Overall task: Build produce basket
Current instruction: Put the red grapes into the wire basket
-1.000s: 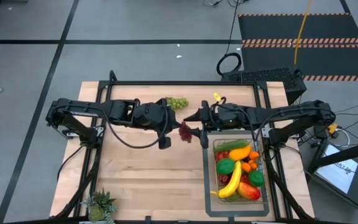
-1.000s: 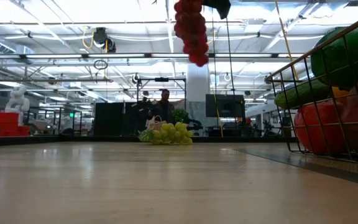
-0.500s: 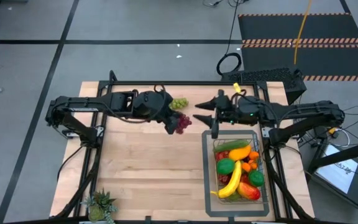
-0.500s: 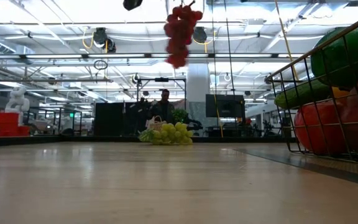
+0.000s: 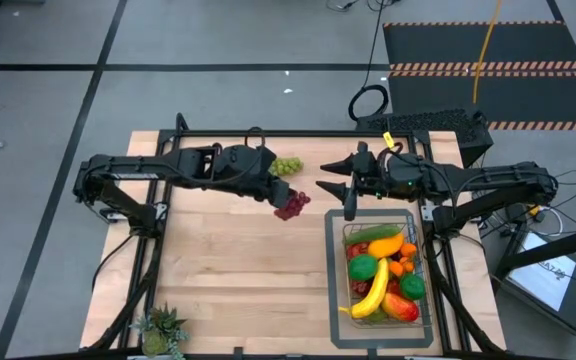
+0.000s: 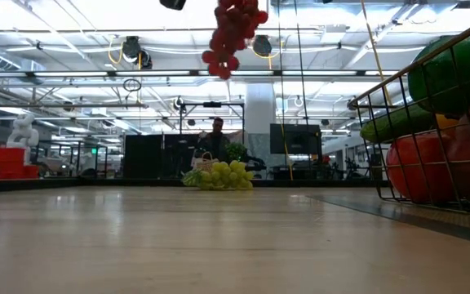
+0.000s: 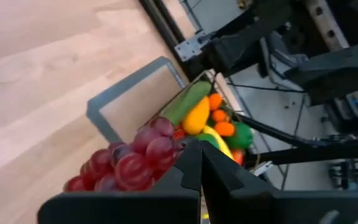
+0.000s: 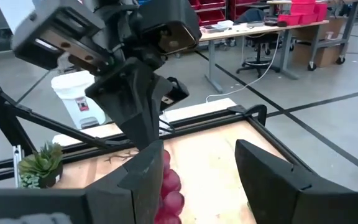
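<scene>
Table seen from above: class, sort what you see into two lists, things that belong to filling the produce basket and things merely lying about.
Part of the job:
red grapes, held by the left pincer
green grapes on the table
basket with produce
right pincer, open

Lying about:
potted plant
grey tray

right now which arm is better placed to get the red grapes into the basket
Left. Its gripper is shut on the red grapes, held in the air beside the basket. The right gripper is open and empty by the basket's far end.
</scene>
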